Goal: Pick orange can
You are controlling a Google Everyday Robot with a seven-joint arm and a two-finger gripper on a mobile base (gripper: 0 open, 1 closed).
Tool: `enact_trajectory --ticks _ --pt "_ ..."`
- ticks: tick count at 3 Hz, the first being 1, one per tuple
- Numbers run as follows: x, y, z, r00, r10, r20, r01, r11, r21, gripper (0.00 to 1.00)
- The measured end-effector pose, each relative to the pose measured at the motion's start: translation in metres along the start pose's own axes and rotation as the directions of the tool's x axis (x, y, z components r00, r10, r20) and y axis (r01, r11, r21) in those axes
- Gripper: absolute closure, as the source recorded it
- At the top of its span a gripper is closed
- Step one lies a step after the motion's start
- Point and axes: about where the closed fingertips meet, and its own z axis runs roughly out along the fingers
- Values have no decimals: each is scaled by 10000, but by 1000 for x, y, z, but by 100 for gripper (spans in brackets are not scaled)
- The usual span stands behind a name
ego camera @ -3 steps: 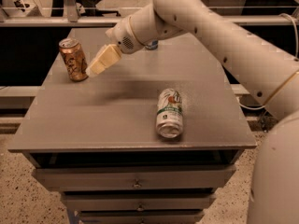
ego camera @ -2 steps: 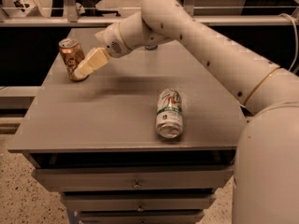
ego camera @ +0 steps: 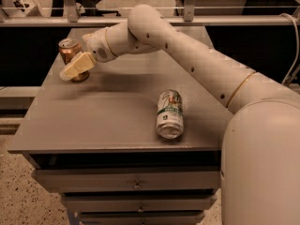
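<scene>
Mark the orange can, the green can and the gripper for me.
orange can (ego camera: 68,53): camera view, upper side wall, just under its top.
green can (ego camera: 169,112): camera view, middle of its label; it lies on its side.
gripper (ego camera: 68,74): camera view, its tip, in front of the orange can's base.

A robot test space of the lab or office kind is suggested — a plain grey table (ego camera: 93,121) is set on a metal drawer cabinet (ego camera: 136,182), a speckled hard floor (ego camera: 18,191) is seen at the near left, and a metal rail (ego camera: 211,20) is run across the far side. A white robot arm (ego camera: 197,64) is extended over the table, its gripper (ego camera: 75,68) placed at the far left corner, by the orange can (ego camera: 69,50).
</scene>
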Motion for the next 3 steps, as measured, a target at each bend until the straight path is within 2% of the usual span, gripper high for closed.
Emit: enact_trajectory --ticks 1,2,3 --pt "-3 4 15 9996 -226 190 225 9997 93 18" --pt "-2 4 16 9990 -261 371 250 9993 284 41" --pt "-9 -3 -6 9941 -152 1075 68 9969 780 72"
